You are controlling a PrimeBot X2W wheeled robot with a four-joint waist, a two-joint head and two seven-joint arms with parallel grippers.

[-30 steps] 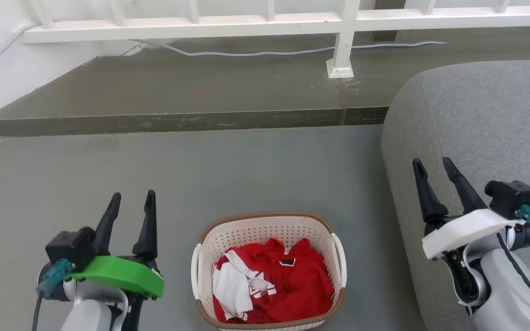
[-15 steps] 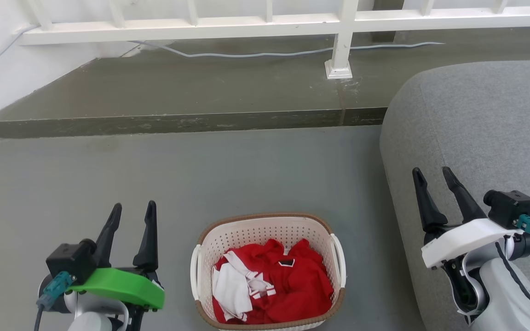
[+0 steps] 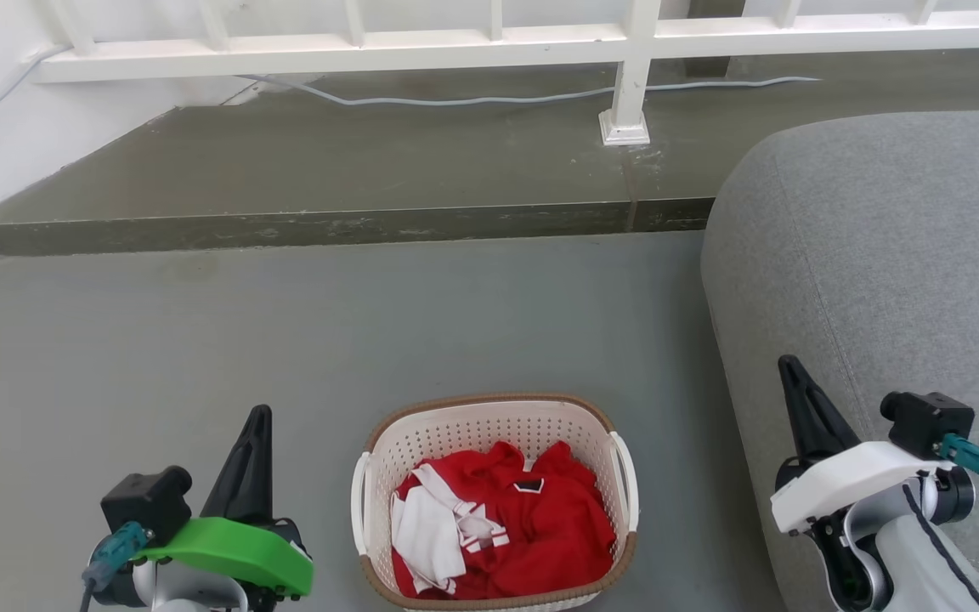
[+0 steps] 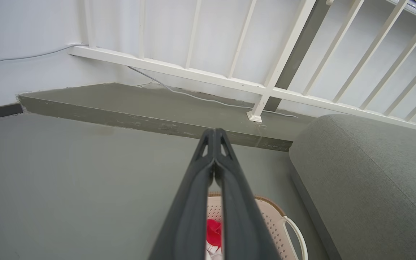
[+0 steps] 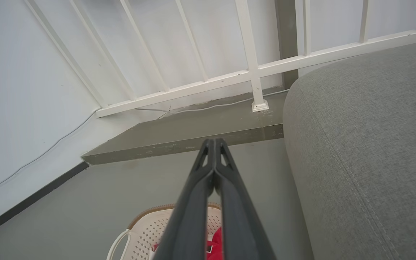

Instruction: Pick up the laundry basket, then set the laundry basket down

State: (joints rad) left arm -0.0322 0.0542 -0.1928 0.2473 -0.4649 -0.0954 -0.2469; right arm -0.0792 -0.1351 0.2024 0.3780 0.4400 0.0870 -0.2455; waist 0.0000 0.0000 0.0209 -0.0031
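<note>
Here: left claw pressed together, right claw likewise; laundry basket on floor between.

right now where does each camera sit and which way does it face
Head view: on the head, facing forward and down at floor, laundry basket and grey sofa; left gripper lower left, right gripper lower right, both shut.
Left wrist view: on the left wrist, facing along its fingers toward the white railing.
Right wrist view: on the right wrist, facing along its fingers toward the railing and sofa.
Shared: both wrist views catch the laundry basket under the fingers and the raised step.
</note>
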